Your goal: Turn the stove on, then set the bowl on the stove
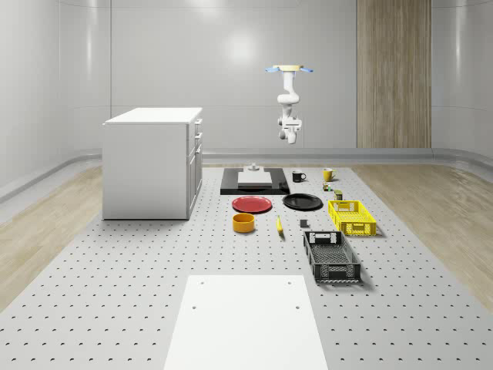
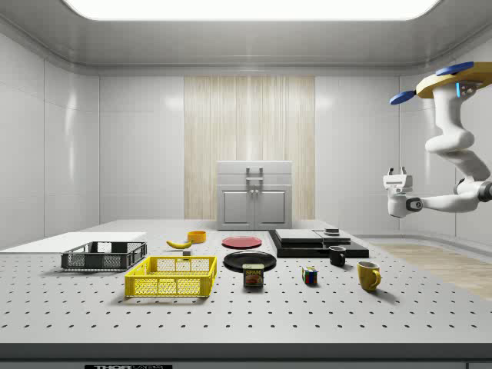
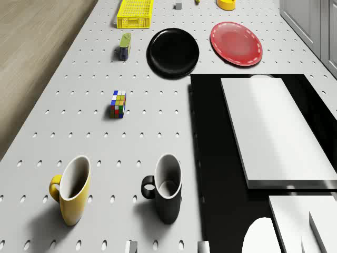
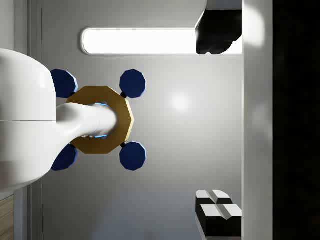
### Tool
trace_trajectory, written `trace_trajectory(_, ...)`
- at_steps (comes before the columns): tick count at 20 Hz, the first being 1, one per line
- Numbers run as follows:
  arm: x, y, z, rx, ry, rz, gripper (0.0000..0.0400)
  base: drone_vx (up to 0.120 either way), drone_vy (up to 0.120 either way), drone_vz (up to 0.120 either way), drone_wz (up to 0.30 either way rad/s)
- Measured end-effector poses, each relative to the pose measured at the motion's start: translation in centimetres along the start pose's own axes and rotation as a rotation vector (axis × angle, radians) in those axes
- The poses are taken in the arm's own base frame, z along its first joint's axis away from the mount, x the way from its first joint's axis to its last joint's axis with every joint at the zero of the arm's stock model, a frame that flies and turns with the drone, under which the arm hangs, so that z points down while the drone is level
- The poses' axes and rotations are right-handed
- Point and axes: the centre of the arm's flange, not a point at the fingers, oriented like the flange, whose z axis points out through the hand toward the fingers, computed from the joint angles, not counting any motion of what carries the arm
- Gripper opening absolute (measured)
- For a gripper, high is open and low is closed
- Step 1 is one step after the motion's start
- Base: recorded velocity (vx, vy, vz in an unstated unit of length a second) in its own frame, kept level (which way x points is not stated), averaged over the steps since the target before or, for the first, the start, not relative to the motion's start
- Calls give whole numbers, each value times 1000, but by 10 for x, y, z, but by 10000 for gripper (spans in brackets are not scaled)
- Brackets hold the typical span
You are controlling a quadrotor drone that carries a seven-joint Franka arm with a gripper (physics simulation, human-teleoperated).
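seen from the whole-scene view: drone point(image 1: 290, 69) hovering high beyond the stove point(image 1: 255, 181), arm bent downward, end effector point(image 1: 290, 137) hanging in open air well above the stove's far right corner, touching nothing and holding nothing; cannot tell how far apart its fingers stand. orange bowl point(image 1: 244, 223) on the perforated desk point(image 1: 154, 262), nearer the camera than the stove, just in front of the red plate point(image 1: 253, 204).

shown from the side, unlike from above: the height of the end effector point(image 2: 397, 194) over the desk, out past the stove's point(image 2: 315, 242) right end, with the bowl point(image 2: 197, 236) far off behind a banana point(image 2: 179, 244).

caught by the drone view and the side and whole-scene views: a flat white slab lying on the glossy black stove top point(image 3: 210, 174), a black mug point(image 3: 166, 187) just beside the stove's edge, a yellow mug point(image 3: 72, 189) near that, and a many-coloured cube point(image 3: 118, 104) farther out.

given by the wrist view: the drone's gold octagonal body point(image 4: 102, 120) with round blue rotors against a ceiling light.
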Motion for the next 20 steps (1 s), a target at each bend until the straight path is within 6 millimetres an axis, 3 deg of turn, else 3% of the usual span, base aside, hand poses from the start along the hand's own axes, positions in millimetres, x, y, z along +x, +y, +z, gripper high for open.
trace_trajectory(8, -2, 2, -56, 4, 4, 0, 400, 0, 0, 0, 0)
trace_trajectory(13, -1, 1, -78, 7, 7, 0, 400, 0, -8, 0, 0)
trace_trajectory(20, 0, 0, -90, 11, 11, 0, 400, 0, -120, 0, 0)
